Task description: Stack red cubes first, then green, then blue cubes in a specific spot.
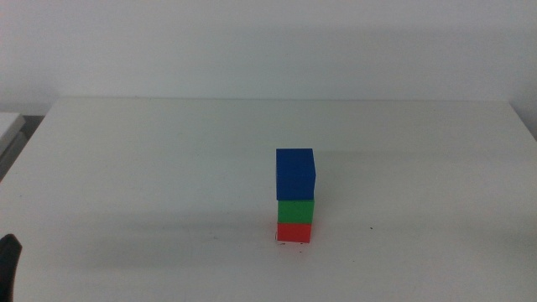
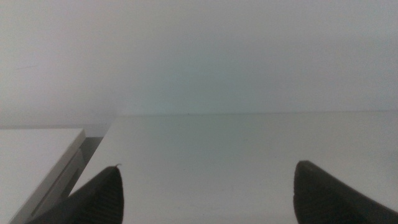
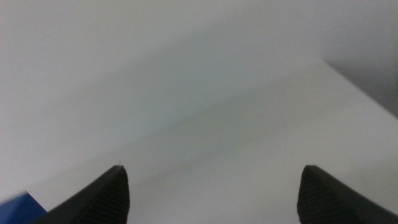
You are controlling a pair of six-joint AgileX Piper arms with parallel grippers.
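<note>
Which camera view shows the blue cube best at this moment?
The middle view: the blue cube shows whole, on top of the green cube and the red cube. The right wrist view catches only a blue corner at its edge, beside the open right gripper. The left wrist view shows none of it.

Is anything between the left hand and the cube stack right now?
Nothing visible: bare white table separates the left hand, open near the table's left edge, from the blue cube, green cube and red cube.

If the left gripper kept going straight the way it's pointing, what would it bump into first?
Probably nothing on the table. The left gripper is open, with only bare white table ahead, then its far edge and the pale wall. Depth is hard to judge.
</note>
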